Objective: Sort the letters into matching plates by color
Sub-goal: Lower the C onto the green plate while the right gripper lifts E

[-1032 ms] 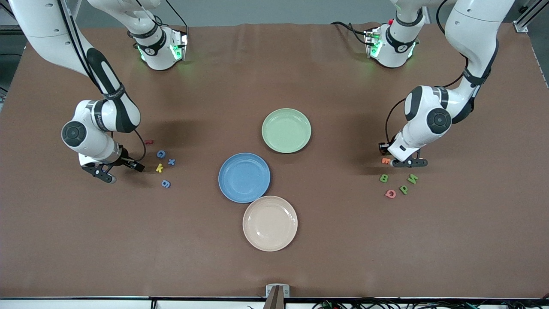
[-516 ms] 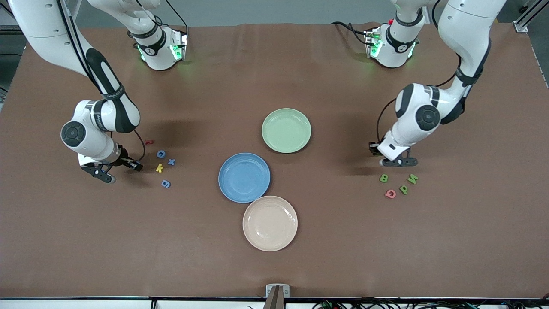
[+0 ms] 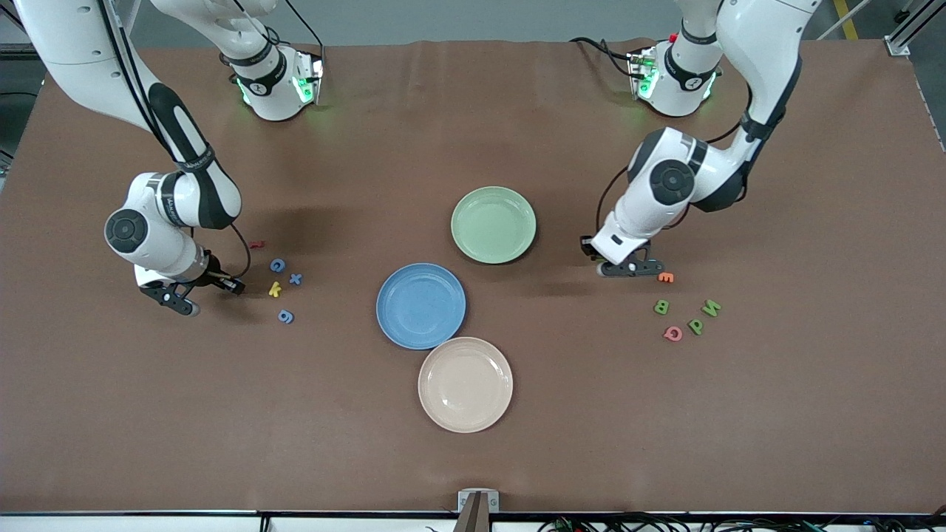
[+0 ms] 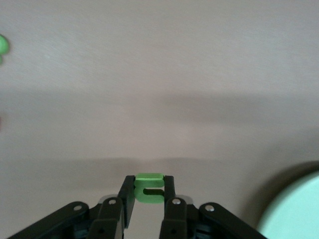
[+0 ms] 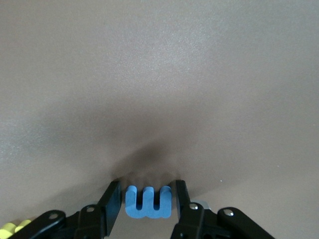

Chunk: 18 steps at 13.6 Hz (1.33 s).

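My left gripper (image 3: 619,261) is shut on a green letter (image 4: 149,189) over the table between the pale green plate (image 3: 493,224) and three green letters (image 3: 661,307), (image 3: 711,307), (image 3: 695,325). The plate's rim shows in the left wrist view (image 4: 294,209). My right gripper (image 3: 205,293) is low at the table, open, its jaws on either side of a blue letter (image 5: 148,202) with narrow gaps. Three blue letters (image 3: 277,265), (image 3: 295,278), (image 3: 286,317) lie beside it. The blue plate (image 3: 420,305) is empty.
A cream-beige plate (image 3: 465,384) sits against the blue one, nearer to the front camera. An orange letter (image 3: 666,278) and a pink one (image 3: 672,333) lie among the green letters. A yellow letter (image 3: 275,289) and a red one (image 3: 256,244) lie among the blue.
My left gripper has moved with the green letter from beside the orange letter toward the green plate. The right arm has barely moved.
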### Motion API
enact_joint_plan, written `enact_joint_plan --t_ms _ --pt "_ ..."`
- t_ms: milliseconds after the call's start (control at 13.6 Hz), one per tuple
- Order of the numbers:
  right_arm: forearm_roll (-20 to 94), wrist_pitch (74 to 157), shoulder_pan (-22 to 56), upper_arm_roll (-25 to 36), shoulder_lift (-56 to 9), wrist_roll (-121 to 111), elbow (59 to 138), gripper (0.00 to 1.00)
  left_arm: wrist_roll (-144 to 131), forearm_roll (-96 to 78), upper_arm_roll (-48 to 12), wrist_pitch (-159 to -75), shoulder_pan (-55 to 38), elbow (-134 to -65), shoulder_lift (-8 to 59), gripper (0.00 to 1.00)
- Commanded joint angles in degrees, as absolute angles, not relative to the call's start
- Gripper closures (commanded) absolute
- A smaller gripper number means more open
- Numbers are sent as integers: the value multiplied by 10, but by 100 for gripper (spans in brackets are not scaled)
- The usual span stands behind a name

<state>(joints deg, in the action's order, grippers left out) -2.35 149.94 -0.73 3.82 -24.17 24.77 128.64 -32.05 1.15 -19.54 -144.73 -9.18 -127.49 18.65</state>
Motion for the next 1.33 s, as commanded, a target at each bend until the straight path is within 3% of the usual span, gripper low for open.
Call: enact_joint_plan --t_ms 0,147,221,516,884,1253 --pt "-32 1498 -15 36 -247 244 1288 55 -373 20 -193 -1405 -119 -1244 182 100" --pt "-32 1496 -15 36 -247 244 1288 66 -416 20 -193 -1391 -150 -1224 191 100" --pt "-32 1495 -14 36 -247 244 1288 77 -431 20 -193 -1390 -159 -1222 192 100" --pt "-32 1492 -14 36 -245 241 1286 95 -511 20 -193 -1390 -211 -1219 196 100" --pt "-32 1457 -16 36 -236 216 1263 98 -571 20 -193 -1398 -258 -1216 228 99" --pt "-22 1376 -11 31 -207 233 1235 99 -620 20 -192 -1402 -286 -1164 284 96"
